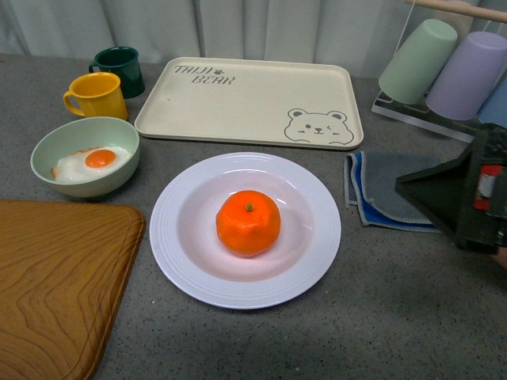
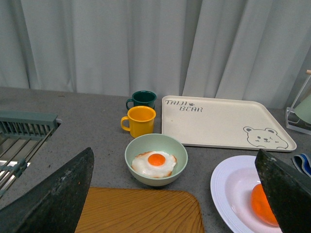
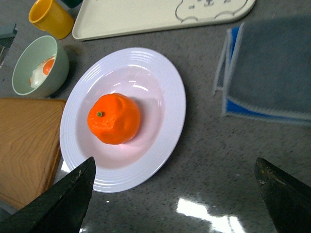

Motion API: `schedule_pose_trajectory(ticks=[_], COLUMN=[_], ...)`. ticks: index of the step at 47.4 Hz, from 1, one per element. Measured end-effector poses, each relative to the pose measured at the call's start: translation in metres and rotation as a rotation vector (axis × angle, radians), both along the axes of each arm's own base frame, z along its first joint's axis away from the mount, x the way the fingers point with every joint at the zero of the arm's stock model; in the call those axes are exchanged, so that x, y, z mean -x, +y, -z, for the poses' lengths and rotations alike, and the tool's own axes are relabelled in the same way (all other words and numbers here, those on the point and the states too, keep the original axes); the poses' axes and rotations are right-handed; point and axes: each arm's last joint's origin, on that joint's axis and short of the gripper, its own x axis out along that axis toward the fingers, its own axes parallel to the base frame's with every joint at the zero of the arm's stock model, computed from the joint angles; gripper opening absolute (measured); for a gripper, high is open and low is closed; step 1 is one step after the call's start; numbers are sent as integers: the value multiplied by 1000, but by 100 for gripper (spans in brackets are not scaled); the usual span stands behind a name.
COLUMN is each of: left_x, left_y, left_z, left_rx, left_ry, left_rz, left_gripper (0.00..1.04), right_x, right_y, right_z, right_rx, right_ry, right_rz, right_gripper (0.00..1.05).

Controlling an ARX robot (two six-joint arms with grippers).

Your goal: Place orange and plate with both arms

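The orange [image 1: 248,223] rests in the middle of the white plate [image 1: 170,237], stem dot up, on the grey counter. My right gripper [image 1: 428,194] comes in from the right edge, beside the plate and apart from it. In the right wrist view it [image 3: 175,160] is open above bare counter, with the orange [image 3: 114,119] and the plate [image 3: 170,87] just beyond one finger. The left gripper [image 2: 175,151] is open and empty, above the wooden board. One of its fingers [image 2: 286,189] hides part of the orange [image 2: 262,204] on the plate [image 2: 228,189]. It is out of the front view.
A pale green bowl [image 1: 85,156] with a fried egg sits left of the plate, with a yellow mug [image 1: 97,95] and a green mug [image 1: 119,70] behind it. The bear tray [image 1: 249,103] lies at the back, a wooden board [image 1: 55,285] front left, a folded cloth [image 1: 388,190] right, a cup rack [image 1: 451,67] back right.
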Motion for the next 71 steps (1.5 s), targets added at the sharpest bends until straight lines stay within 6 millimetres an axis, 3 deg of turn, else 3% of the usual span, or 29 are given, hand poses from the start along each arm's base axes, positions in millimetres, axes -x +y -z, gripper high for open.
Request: schedule_pose_trajectory(ticks=[15, 27, 44, 71], left_x=[0, 0, 0, 0], left_y=[0, 0, 0, 0], left_z=[0, 0, 0, 0], left_rx=[0, 0, 0, 0], left_ry=[0, 0, 0, 0], left_rz=[0, 0, 0, 0], left_gripper=[98, 98, 98, 98], right_x=[-30, -53, -82, -106], right_y=[9, 14, 33, 47], right_z=[40, 66, 76, 98], right_rx=[-274, -283, -308, -449], right_ry=[336, 487, 519, 599], right_rz=[-2, 35, 5, 75], right_gripper=[95, 95, 95, 95])
